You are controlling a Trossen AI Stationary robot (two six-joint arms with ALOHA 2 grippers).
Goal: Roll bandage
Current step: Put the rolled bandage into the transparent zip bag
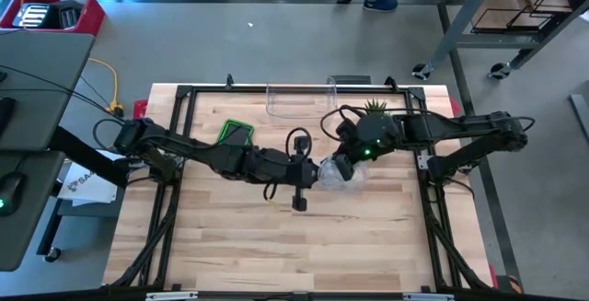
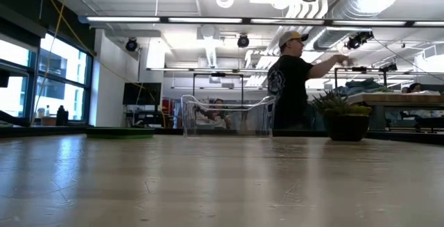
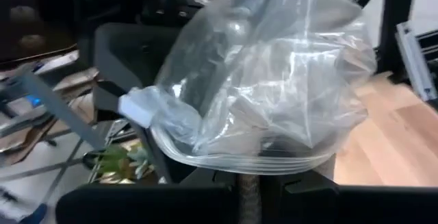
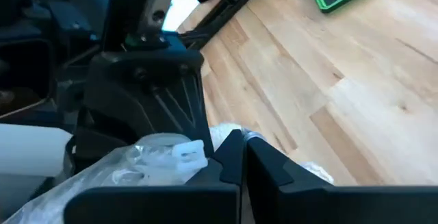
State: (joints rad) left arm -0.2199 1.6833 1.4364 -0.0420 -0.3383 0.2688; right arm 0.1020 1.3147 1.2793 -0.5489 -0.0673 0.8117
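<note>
A clear plastic zip bag [image 1: 339, 173] hangs in the air above the middle of the table, between my two grippers. My left gripper [image 1: 318, 174] reaches in from the table's left and is shut on the bag. My right gripper [image 1: 346, 165] comes from the right and is shut on it too. The bag [image 3: 274, 80] fills the left wrist view, crumpled, with a white slider tab [image 3: 140, 107] at one end of its zip rim. The bandage is hidden or out of view. My left gripper pinches the bag's zip rim [image 3: 254, 164] between its two shut fingers, about level, from the table's left. The bag bulges beyond the fingers, lifted clear of the table. My right gripper pinches the bag's film [image 4: 217, 142] right beside the white slider tab [image 4: 188, 154]. Its fingers slant down from the table's right. The fingers cover the exact place of contact. The bag is clear of the table.
A green-rimmed black tray [image 1: 236, 133] lies at the far left of the tabletop. A clear plastic bin [image 1: 299, 98] and a small potted plant [image 1: 375, 108] stand at the far edge. A person [image 2: 291, 81] stands in the room beyond the table.
</note>
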